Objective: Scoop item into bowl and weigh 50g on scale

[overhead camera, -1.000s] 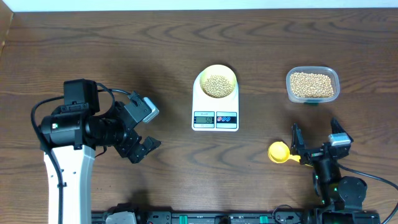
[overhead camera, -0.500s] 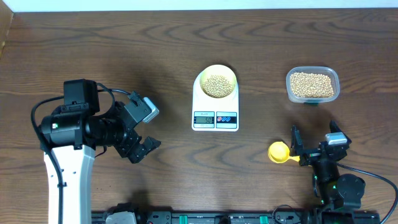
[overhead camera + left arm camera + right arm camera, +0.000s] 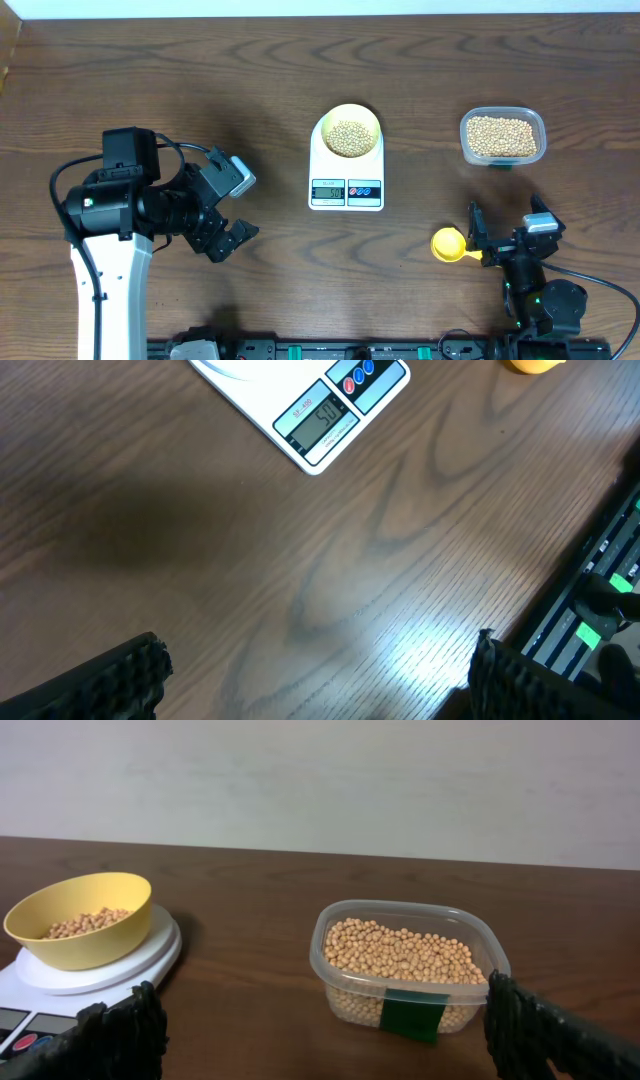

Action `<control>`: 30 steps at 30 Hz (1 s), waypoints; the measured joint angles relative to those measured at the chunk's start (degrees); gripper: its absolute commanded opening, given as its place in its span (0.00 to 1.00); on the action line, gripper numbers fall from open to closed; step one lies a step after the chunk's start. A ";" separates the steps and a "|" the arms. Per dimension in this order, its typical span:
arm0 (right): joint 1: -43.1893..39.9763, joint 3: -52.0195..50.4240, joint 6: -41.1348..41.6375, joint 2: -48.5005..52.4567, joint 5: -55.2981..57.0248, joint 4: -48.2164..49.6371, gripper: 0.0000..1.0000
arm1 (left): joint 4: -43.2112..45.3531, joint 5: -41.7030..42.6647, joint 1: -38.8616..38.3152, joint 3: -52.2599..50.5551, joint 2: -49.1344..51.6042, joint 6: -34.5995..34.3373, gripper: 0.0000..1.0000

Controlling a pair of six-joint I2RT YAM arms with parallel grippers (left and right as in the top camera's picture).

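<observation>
Hanging wide open & empty: left gripper (image 3: 245,205), right gripper (image 3: 507,226), the right just holding still. Beans (image 3: 348,138) sitting in bowl (image 3: 349,108) on scale (image 3: 345,203), ahead-left of right jaws; weighing's prob done.

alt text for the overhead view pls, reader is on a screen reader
A pale yellow bowl of tan beans sits on a white kitchen scale mid-way across a dark wood table. To the right is a clear tub of more beans, and below it a yellow scoop lies beside the open right gripper. The open left gripper is off to the left.
</observation>
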 measured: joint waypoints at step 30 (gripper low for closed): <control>0.81 0.00 -0.02 0.00 0.87 -0.11 0.99 | 0.00 0.00 0.00 0.00 0.00 0.00 0.98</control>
